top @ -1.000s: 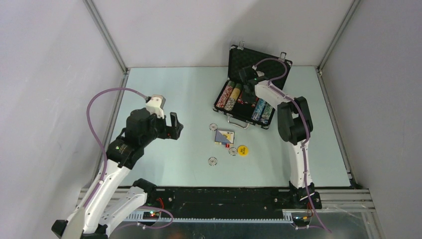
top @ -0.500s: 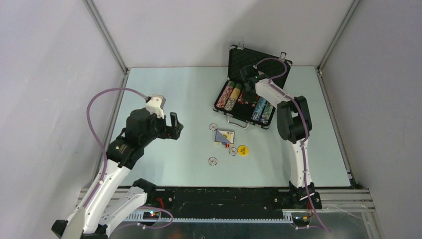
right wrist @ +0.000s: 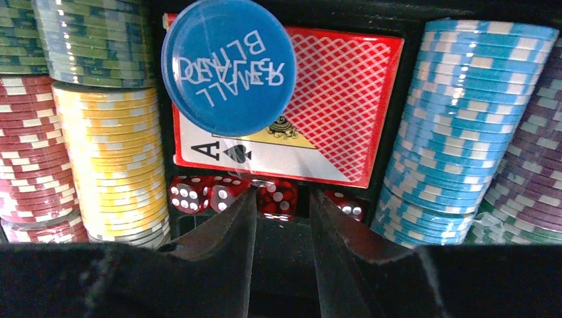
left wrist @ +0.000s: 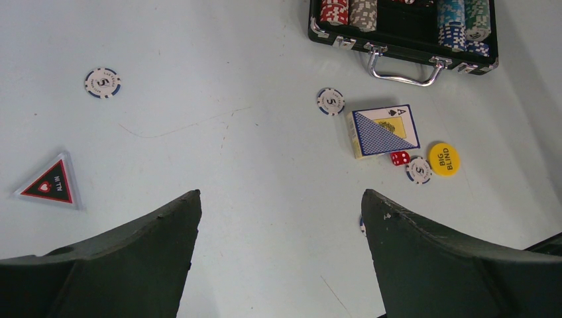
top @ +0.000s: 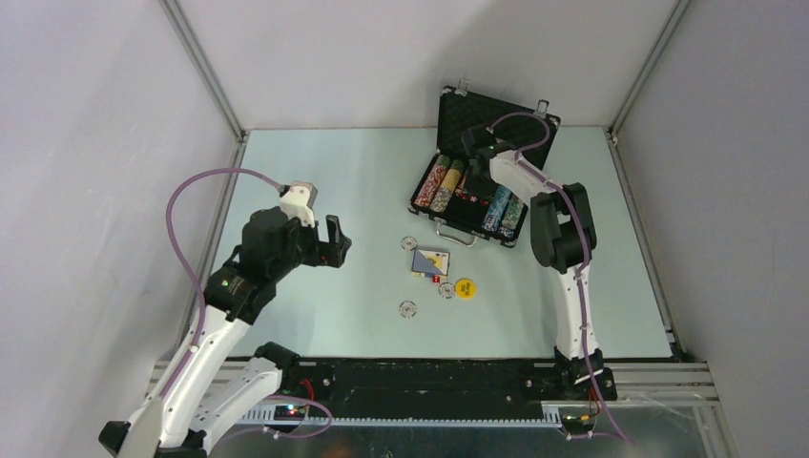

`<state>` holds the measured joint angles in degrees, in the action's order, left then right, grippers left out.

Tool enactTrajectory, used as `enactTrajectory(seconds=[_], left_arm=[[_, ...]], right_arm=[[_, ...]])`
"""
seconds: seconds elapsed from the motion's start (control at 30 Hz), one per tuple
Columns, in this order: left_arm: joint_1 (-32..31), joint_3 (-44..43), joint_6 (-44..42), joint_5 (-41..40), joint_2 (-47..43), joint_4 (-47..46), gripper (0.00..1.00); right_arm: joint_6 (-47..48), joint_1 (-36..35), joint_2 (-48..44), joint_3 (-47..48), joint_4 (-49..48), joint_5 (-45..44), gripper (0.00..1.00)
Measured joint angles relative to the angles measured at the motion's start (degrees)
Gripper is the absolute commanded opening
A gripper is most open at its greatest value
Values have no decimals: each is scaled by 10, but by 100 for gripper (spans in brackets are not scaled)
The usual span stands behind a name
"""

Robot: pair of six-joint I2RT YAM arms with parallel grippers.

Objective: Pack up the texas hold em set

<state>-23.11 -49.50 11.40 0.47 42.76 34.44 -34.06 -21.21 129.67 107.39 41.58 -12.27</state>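
The black briefcase lies open at the back of the table, with rows of poker chips in its tray. My right gripper reaches down into the middle slot. Its jaws stand slightly wider than the red die at their tips, open. More dice lie beside that one. A blue disc rests on a red card deck. On the table lie a blue card deck, a yellow disc, a red die, loose chips and a triangular piece. My left gripper hovers open over bare table.
The case's silver handle faces the loose pieces. One chip lies apart, to the left in the left wrist view. Metal frame posts and grey walls close in the table on three sides.
The right jaws have spread apart inside the case. The left arm and the pieces on the table have not moved.
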Motion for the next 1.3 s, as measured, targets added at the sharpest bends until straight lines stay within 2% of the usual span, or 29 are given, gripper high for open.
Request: enactTrajectory(seconds=[0.2,0.33,0.57,0.73,0.97,1.2,1.3], left_arm=[[0,0,0,0,0,0,96],[0,0,0,0,0,0,96],[0,0,0,0,0,0,96],[0,0,0,0,0,0,96],[0,0,0,0,0,0,96],[0,0,0,2,0,0,96],[0,0,0,2,0,0,96]], right_arm=[[0,-2,1,-7,-8,-7,35],[-2,-3,0,-19,-23,-10,20],[1,-12,-11,-40,-43,-28,10],[5,-24,-39,-94,-96,-63,0],[18,-53,-76,-168,-173,-137,0],[26,-70,-76,-172,-192,-176,0],[26,-75,-76,-172,-192,-187,8]])
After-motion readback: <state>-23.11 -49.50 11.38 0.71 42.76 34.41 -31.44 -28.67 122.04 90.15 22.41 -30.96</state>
